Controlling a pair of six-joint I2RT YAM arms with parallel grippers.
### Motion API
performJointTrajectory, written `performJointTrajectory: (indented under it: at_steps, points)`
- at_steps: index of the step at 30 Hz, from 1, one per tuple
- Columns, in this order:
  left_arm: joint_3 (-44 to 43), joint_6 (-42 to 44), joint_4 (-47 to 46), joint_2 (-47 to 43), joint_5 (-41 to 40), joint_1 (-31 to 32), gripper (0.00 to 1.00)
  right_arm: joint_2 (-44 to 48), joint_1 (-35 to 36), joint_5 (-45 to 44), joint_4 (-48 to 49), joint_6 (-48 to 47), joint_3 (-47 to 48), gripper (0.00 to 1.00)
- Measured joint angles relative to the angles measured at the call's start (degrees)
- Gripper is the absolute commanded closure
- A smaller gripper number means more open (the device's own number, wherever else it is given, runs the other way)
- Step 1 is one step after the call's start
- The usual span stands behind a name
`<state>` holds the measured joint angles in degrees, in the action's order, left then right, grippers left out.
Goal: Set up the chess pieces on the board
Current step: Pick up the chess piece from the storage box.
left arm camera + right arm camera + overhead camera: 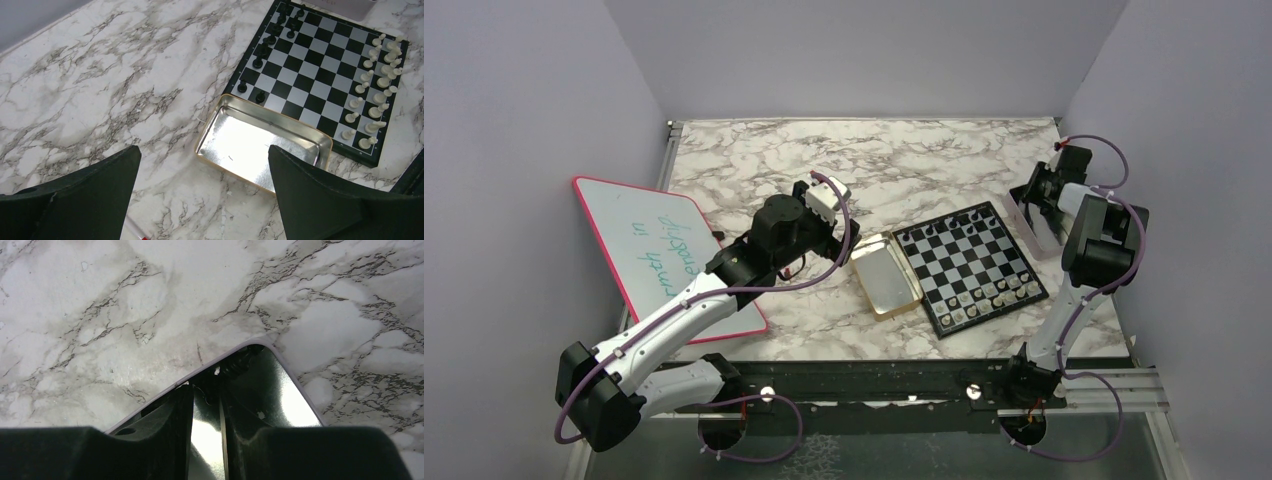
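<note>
The board (969, 262) lies right of centre and also shows in the left wrist view (320, 70). Black chess pieces (270, 40) stand along one edge, some set one row in. White chess pieces (375, 85) fill two rows at the opposite edge, the near edge in the top view (994, 295). My left gripper (204, 150) is open and empty, above the marble just left of the gold tin (260, 145); in the top view it (834, 238) is beside that tin. My right gripper (206, 405) has its jaws almost together in an open box (295, 405), with nothing between them.
The gold tin (884, 275) lies open and empty against the board's left side. The open box (1034, 220) sits right of the board. A pink-rimmed whiteboard (664, 250) lies at the left. A thin red-tipped object (136, 234) lies under my left gripper.
</note>
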<state>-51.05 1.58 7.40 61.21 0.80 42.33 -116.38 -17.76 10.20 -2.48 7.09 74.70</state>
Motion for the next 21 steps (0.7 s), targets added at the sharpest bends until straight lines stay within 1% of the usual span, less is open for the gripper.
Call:
performJointTrajectory:
  at_steps: [5, 17, 21]
  points:
    - [0.0, 0.0, 0.0, 0.0, 0.0, 0.0, 0.01, 0.0, 0.0, 0.0, 0.0, -0.3, 0.0, 0.74]
    - [0.0, 0.0, 0.0, 0.0, 0.3, -0.3, 0.01, 0.0, -0.3, 0.7, -0.2, -1.0, -0.1, 0.87]
    - [0.0, 0.0, 0.0, 0.0, 0.3, -0.3, 0.01, 0.3, -0.3, 1.4, -0.6, -1.1, -0.1, 0.9]
